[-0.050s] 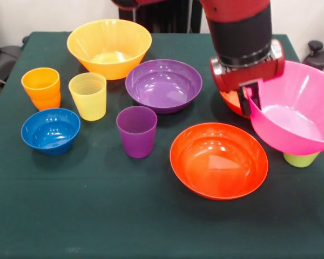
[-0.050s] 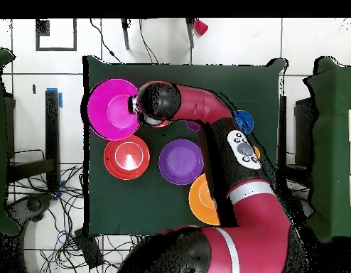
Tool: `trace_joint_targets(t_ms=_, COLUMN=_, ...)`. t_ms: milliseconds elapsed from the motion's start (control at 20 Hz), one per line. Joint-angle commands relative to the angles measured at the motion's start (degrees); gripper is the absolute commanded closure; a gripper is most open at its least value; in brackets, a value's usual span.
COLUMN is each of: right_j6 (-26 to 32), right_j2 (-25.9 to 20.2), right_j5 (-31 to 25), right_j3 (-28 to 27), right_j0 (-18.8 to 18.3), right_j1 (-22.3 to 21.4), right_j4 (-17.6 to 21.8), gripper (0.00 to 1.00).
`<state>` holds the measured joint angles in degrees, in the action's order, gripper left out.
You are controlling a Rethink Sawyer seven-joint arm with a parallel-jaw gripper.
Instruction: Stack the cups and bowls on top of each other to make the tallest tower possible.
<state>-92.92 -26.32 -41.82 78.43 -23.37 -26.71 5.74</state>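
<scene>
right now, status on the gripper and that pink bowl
Gripper shut on pink bowl rim, bowl tilted. Lime green cup under it. Second red-orange bowl mostly hidden behind gripper. No tower yet.

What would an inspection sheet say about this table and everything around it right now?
Surface: table under dark green cloth.
Job's things: pink bowl tilted, raised above lime green cup; red-orange bowl, purple bowl, yellow-orange bowl, blue bowl, and orange cup, yellow cup, purple cup stand apart, unstacked; another red-orange bowl mostly hidden behind the gripper.
Clutter: nothing seen.
Grippers: gripper at the pink bowl's rim, apparently holding it.
Cables: cables on the floor beside the table.
Surroundings: tiled floor, chairs.
</scene>
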Motion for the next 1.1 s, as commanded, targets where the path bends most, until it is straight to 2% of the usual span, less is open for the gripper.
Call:
trace_joint_targets(t_ms=50, right_j6=17.5, right_j2=-7.78, right_j5=-10.49, right_j3=-11.67, right_j0=-1.34, right_j1=6.76, right_j4=2.84, gripper=1.0)
trace_joint_targets(t_ms=350, right_j6=16.44, right_j2=-7.98, right_j5=-15.06, right_j3=-16.07, right_j0=-1.33, right_j1=6.52, right_j4=4.88, gripper=1.0)
trace_joint_targets(t_ms=500, right_j6=15.16, right_j2=-9.09, right_j5=-18.7, right_j3=-16.5, right_j0=-1.85, right_j1=6.65, right_j4=3.73, gripper=1.0)
trace_joint_targets(t_ms=550, right_j6=15.91, right_j2=-9.73, right_j5=-21.43, right_j3=-16.83, right_j0=-2.22, right_j1=6.98, right_j4=3.22, gripper=1.0)
trace_joint_targets(t_ms=750, right_j6=15.92, right_j2=-10.24, right_j5=-24.47, right_j3=-16.71, right_j0=-3.4, right_j1=6.6, right_j4=3.42, gripper=1.0)
trace_joint_targets(t_ms=900, right_j6=16.82, right_j2=-10.99, right_j5=-27.37, right_j3=-17.42, right_j0=-4.44, right_j1=6.67, right_j4=3.55, gripper=1.0)
trace_joint_targets(t_ms=1100, right_j6=21.25, right_j2=-11.83, right_j5=-30.7, right_j3=-20.48, right_j0=-5.89, right_j1=7.77, right_j4=5.63, gripper=1.0)
